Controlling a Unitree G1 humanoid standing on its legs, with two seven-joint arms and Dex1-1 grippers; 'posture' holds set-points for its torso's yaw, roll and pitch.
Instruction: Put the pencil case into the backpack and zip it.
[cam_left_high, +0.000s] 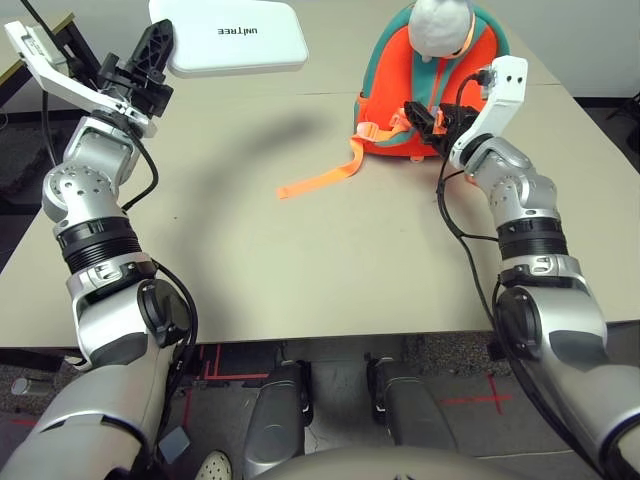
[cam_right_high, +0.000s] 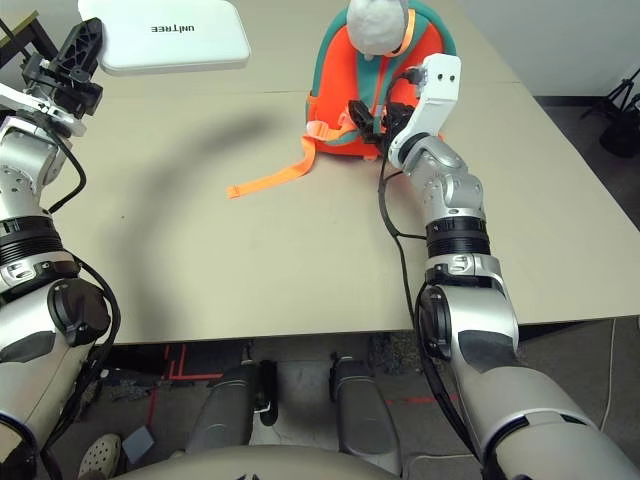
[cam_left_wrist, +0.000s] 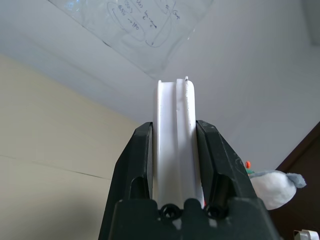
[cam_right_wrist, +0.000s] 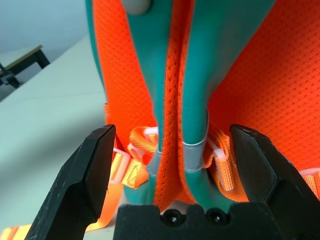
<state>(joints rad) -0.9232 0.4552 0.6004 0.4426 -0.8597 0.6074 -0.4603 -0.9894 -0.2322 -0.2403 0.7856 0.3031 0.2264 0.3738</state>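
The left hand (cam_left_high: 152, 55) is gripping the pencil case (cam_left_high: 237, 37) by one short end, holding it aloft at the upper left of the frame. It looks rigid, light and smooth, so an edge pinch may be slipping. The right hand (cam_left_high: 425, 118), released wide, is nearing the soft backpack (cam_left_high: 395, 95) at upper centre-right of the table (cam_left_high: 300, 250); its teal seam looks graspable.

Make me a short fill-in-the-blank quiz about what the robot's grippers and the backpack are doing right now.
The left gripper is shut on the ____.
The right gripper has its jaws ____, with the backpack's strap area between them.
A loose orange strap lies flat on the ____.

Missing words: pencil case; open; table
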